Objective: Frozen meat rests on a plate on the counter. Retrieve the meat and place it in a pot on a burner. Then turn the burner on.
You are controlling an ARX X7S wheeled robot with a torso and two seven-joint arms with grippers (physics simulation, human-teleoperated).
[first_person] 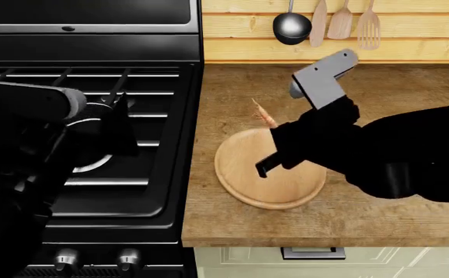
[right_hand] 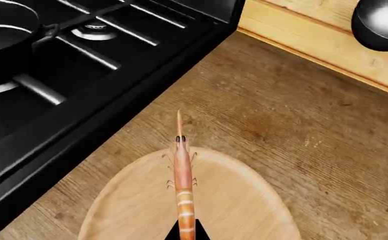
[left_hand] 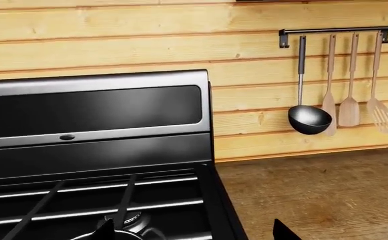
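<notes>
My right gripper (right_hand: pixel 187 234) is shut on the tail end of the meat (right_hand: pixel 182 172), a thin orange-red shrimp that points toward the stove. In the head view the meat (first_person: pixel 265 114) sticks out of the right gripper (first_person: pixel 277 128) just past the far rim of the tan wooden plate (first_person: pixel 275 185), seemingly lifted off it. The plate (right_hand: pixel 247 210) lies on the wood-grain counter (first_person: pixel 232 87). The black pot (right_hand: pixel 4 35) sits on a stove burner; my left arm hides most of it in the head view. My left gripper (left_hand: pixel 195 234) is open, hovering over the stove's right side near a rear burner (left_hand: pixel 132 220).
The black stove (first_person: pixel 155 174) adjoins the counter's left edge, and its raised back panel (left_hand: pixel 94 110) stands behind. Knobs line its front. A ladle (first_person: pixel 291 26) and wooden spatulas (first_person: pixel 340 23) hang on the plank wall. Another burner (right_hand: pixel 95 31) lies beyond the pot.
</notes>
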